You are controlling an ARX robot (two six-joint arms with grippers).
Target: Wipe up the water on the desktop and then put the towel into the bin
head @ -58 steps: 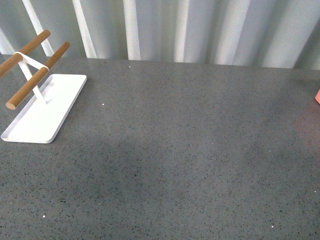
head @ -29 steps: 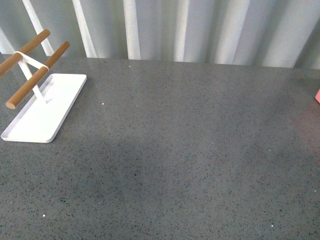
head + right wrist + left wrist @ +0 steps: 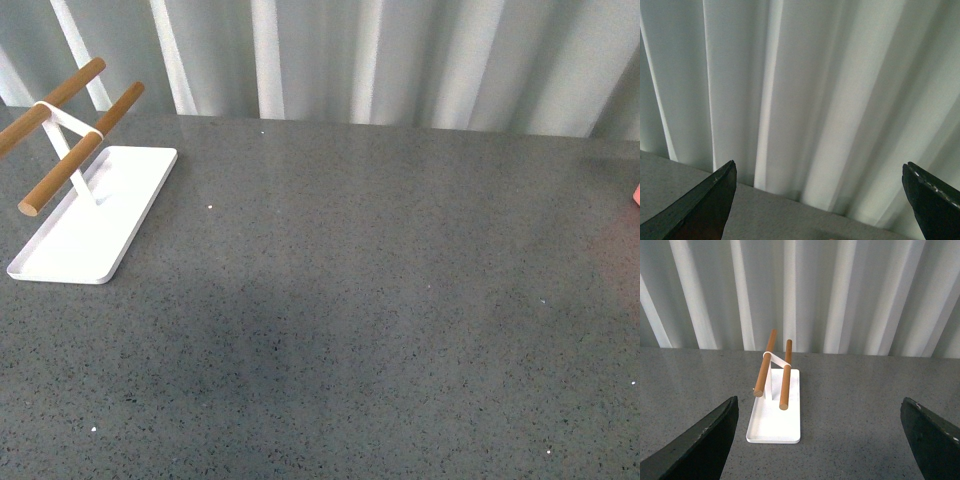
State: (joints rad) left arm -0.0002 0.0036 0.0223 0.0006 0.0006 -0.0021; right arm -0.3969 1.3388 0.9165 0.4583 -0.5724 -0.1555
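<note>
you see the desktop, grey and speckled, in the front view. no blue towel shows in any view. a white tray sits at the far left, and a rack with two wooden rods stands on it. your left claw is spread wide, facing the tray. your right claw is wide too, facing the curtain.

My desktop is dark grey with tiny black and white specks. The tray is plain white, its two bars are brown wood. The curtain behind is white (with grey stripes).
</note>
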